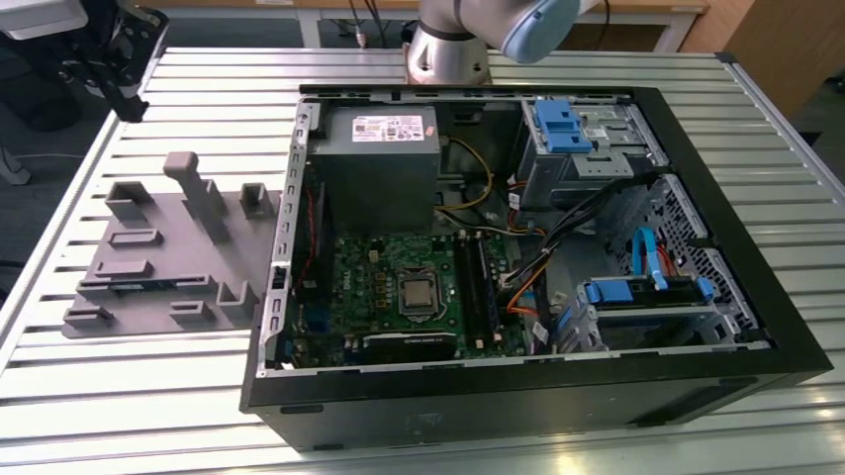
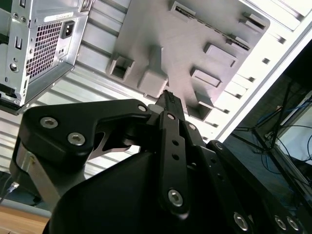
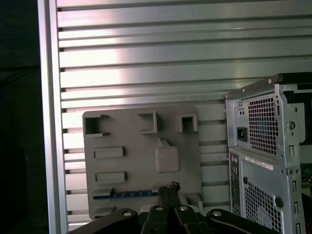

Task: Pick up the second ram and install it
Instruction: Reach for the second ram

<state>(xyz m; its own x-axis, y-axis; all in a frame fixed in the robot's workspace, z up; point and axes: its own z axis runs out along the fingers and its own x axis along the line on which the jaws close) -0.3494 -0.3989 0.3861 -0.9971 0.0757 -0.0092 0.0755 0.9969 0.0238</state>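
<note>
The second ram (image 3: 127,194) is a thin dark-blue stick standing on edge in a slot of the grey holder plate (image 3: 141,146). In the exterior view the ram (image 1: 139,287) shows as a dark strip along the plate's (image 1: 172,247) near side. My gripper (image 1: 130,109) hangs high over the plate, on the exterior view's left. Its black fingertips (image 3: 168,187) sit pressed together with nothing between them, and the shut gripper (image 2: 167,96) points down toward the plate (image 2: 195,34).
The open black computer case (image 1: 528,401) lies on the slatted metal table (image 1: 79,396), to the right of the plate in the exterior view. Inside are the green motherboard (image 1: 383,287), the grey power supply (image 1: 376,148) and blue drive-bay clips (image 1: 561,124). The case's back panel (image 3: 268,161) shows beside the plate.
</note>
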